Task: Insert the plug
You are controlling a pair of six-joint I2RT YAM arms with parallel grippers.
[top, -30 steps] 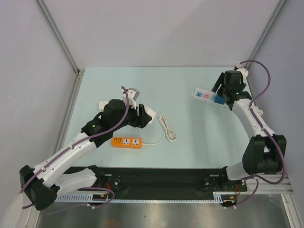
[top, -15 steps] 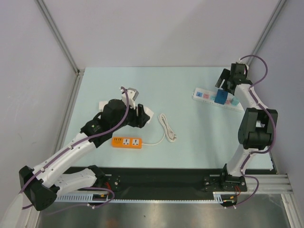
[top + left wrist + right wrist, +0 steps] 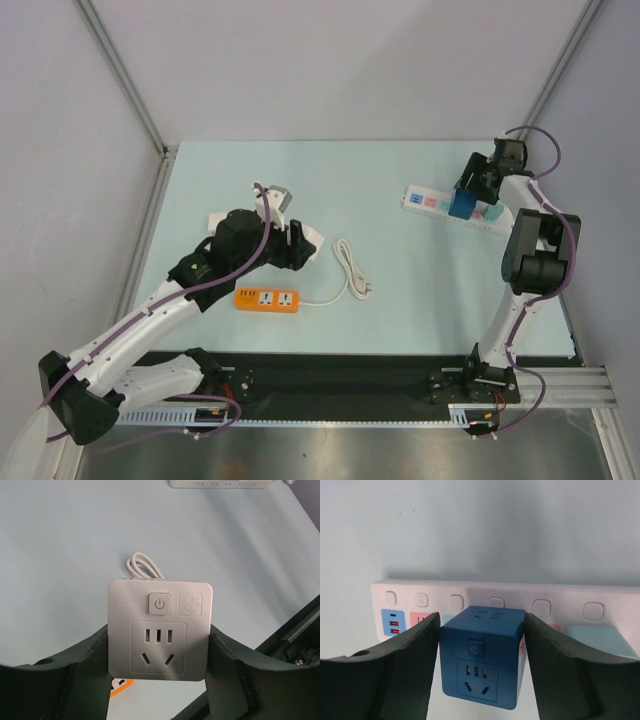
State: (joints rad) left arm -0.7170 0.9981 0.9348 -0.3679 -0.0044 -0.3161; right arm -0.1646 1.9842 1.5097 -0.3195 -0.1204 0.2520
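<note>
The blue cube plug (image 3: 482, 660) sits between the fingers of my right gripper (image 3: 481, 625), which is shut on its two sides. Its socket face points at the camera. It hangs right over the middle of the white power strip (image 3: 520, 600). In the top view the plug (image 3: 462, 203) is on the strip (image 3: 425, 200) at the far right, with the right gripper (image 3: 470, 192) over it. My left gripper (image 3: 158, 640) is shut on a small white square socket block (image 3: 159, 630), held above the table at centre left (image 3: 312, 238).
An orange power strip (image 3: 268, 299) lies near the left arm, with a coiled white cable (image 3: 350, 268) to its right. The cable (image 3: 145, 567) also shows past the white block. The side walls stand close to the right arm.
The right arm has folded, its elbow moving up and back toward the far right. The gripper stays at the white strip with the blue plug. The left arm has not moved.
</note>
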